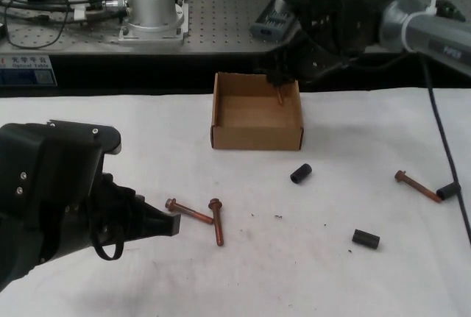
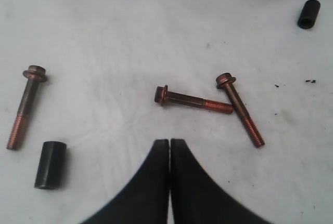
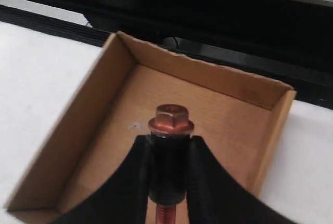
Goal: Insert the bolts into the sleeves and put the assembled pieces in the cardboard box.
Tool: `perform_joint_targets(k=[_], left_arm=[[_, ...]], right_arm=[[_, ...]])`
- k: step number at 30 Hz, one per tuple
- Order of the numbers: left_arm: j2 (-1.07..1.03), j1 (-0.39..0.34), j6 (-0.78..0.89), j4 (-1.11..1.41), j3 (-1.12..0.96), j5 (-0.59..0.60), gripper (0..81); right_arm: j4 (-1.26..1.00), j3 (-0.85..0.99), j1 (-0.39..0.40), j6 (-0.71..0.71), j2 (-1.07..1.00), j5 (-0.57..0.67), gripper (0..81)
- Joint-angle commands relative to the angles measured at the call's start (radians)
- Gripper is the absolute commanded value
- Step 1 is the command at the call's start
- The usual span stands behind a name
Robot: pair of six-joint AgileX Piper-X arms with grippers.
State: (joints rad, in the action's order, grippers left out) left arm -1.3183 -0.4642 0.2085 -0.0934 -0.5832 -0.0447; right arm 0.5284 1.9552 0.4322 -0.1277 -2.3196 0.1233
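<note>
Assembled piece (image 1: 280,96) is hanging over the cardboard box (image 1: 256,138), pinched in the right gripper (image 1: 278,82).
In the high view, the left gripper (image 1: 174,223) is hovering at the near left, just beside two touching bolts (image 1: 190,211); loose sleeves (image 1: 300,173) are lying well apart to the right, and a blue label (image 1: 27,69) on the far bench is carrying print too small to read. In the left wrist view, that gripper's jaws are pressing together on nothing, with a third bolt (image 2: 27,107) and another sleeve (image 2: 50,164) lying near. In the right wrist view, the fingers (image 3: 138,182) are clamping the black sleeve under the bolt head (image 3: 170,120), above the box floor. Releasing is likely going best with the piece low inside the walls, so it is not bouncing out.
</note>
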Motion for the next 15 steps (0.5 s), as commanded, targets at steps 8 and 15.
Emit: perform_joint_targets(k=[8,15], left_arm=[[0.012,-0.001,-0.039,0.013,-0.004,-0.02,0.6],[0.012,-0.001,-0.039,0.013,-0.004,-0.02,0.6]], right_arm=[[-0.031,0.028,-0.017,0.008,-0.076,-0.017,6.4],[-0.068,0.028,-0.017,0.008,-0.101,0.042,5.5]])
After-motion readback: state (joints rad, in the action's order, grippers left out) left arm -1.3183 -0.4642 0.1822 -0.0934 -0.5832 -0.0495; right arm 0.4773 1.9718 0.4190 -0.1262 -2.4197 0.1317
